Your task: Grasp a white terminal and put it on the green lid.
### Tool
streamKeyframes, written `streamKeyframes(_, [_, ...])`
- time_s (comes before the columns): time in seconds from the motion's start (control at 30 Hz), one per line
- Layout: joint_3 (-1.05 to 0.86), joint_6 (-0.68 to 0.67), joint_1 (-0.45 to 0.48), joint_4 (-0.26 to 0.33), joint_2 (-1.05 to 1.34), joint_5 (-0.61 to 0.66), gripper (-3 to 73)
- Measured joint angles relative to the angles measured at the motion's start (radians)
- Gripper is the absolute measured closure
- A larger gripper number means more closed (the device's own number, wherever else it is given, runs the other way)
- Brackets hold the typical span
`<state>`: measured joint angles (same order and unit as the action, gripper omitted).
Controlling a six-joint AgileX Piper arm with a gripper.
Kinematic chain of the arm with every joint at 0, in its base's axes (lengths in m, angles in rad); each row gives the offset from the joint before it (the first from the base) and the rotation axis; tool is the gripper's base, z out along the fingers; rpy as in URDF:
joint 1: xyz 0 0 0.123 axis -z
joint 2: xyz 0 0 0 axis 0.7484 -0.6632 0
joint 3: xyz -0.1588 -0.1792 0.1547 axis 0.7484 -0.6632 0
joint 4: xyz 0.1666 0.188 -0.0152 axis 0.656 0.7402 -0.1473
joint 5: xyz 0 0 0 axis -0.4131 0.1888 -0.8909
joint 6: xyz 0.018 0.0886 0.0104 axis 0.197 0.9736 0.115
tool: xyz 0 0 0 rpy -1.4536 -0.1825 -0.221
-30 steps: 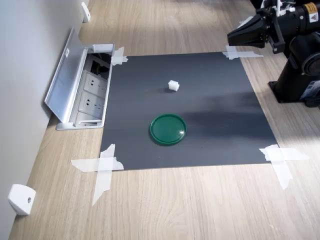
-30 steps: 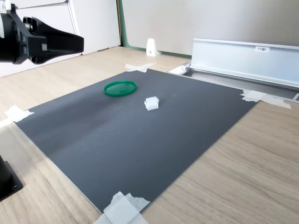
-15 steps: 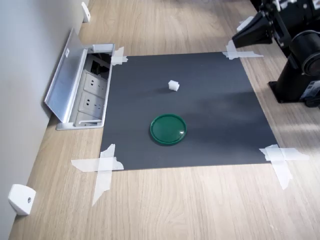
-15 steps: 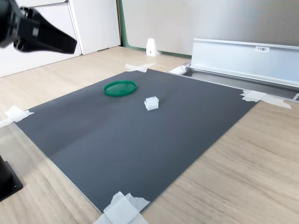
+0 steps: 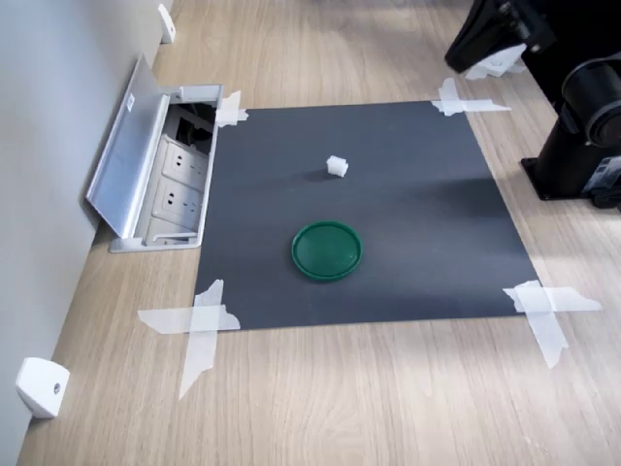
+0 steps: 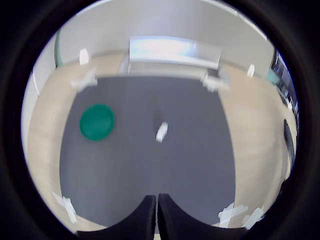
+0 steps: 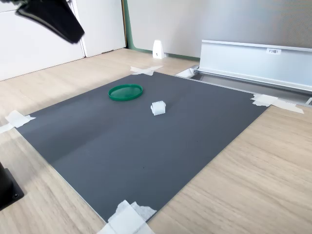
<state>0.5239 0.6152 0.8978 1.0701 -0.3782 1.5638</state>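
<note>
The small white blocky plastic terminal (image 5: 337, 166) rests on the dark grey rectangular mat (image 5: 427, 252), which lies flat on the light wood-grain table (image 5: 388, 398) and is fixed at its corners with strips of white tape (image 5: 199, 325). The flat round dark-green plastic lid (image 5: 326, 250) lies on the same mat, apart from the terminal and nearer the camera in the first exterior view; in the second exterior view the lid (image 7: 126, 92) is to the left of and beyond the terminal (image 7: 157, 107). The black gripper (image 5: 466, 44) is raised above the mat's far right corner in the first exterior view, well apart from both items and holding nothing. In the wrist view its two fingers (image 6: 142, 217) sit almost together, with only a thin slit between them, and the terminal (image 6: 161, 132) and lid (image 6: 97, 121) lie ahead of them. An open silver metal socket box (image 5: 155, 165) with a raised cover stands at the mat's left edge in the first exterior view. A white wedge-shaped plastic block (image 5: 41, 386) sits against the wall at the first exterior view's lower left.
</note>
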Motion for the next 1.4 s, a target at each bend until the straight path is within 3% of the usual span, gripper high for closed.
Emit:
streamKeyframes(0.53, [0.287,-0.141,0.0,-0.001,-0.564,0.002,68.1])
streamKeyframes(0.7, [0.319,-0.163,0.0,0.0,-0.655,-0.006,56.0])
streamKeyframes(0.93, [0.322,-0.177,0.0,0.023,-0.713,-0.02,23.4])
streamKeyframes(1.03, [0.329,-0.179,0.0,0.017,-0.73,-0.021,15.0])
streamKeyframes(1.13, [0.331,-0.182,0.008,0.018,-0.748,-0.031,11.4])
streamKeyframes(1.4, [0.331,-0.219,0.095,0.015,-0.804,-0.072,10.8])
